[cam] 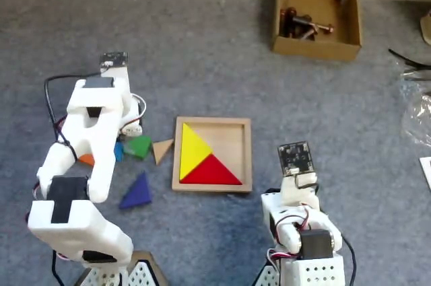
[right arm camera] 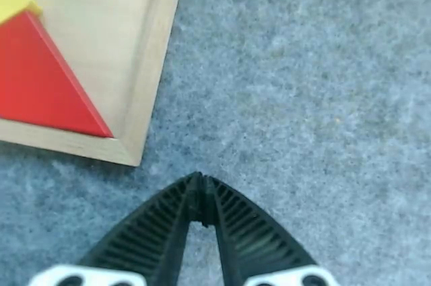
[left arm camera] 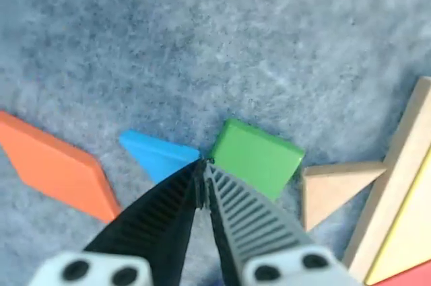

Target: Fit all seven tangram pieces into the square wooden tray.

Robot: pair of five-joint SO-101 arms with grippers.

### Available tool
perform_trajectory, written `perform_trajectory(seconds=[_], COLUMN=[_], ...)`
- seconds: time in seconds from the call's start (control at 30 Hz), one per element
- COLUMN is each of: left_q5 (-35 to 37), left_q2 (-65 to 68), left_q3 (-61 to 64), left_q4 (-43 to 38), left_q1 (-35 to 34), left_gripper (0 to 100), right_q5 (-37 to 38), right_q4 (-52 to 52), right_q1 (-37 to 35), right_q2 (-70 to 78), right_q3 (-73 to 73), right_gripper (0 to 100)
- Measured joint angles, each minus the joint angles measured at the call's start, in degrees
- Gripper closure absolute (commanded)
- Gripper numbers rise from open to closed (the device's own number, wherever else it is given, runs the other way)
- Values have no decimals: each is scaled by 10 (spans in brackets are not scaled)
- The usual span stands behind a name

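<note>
Tray (cam: pixel 212 121) sits beyond left gripper (left arm camera: pixel 204 165), holding only yellow triangle (cam: pixel 192 145) and red triangle (cam: pixel 212 171). Left fingers together, empty, tips at green square (left arm camera: pixel 256 158). Step: pick. Next: open, straddle it. Right gripper (right arm camera: pixel 200 198) closed, empty.

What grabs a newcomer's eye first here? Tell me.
The tray mid-table, holding a yellow triangle and a red triangle. Beside it, the green square lies right at the tip of the shut left gripper. A cardboard box sits at the table's far edge.
</note>
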Motion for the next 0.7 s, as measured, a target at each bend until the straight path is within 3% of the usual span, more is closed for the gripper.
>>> perform_trajectory(seconds=[0.17,0.43,0.7], left_q5=[39,65,-81], left_q2=[1,-40,-108], left_q3=[-24,-105,-94], left_q4=[7,159,193], left_q1=[-25,-89,-227], left_gripper=[996,996,996], right_q5=[0,0,0], right_q4=[0,0,0], right_q1=[0,0,0], right_q2=[0,0,0], right_q3=[0,0,0], right_gripper=[993,993,993])
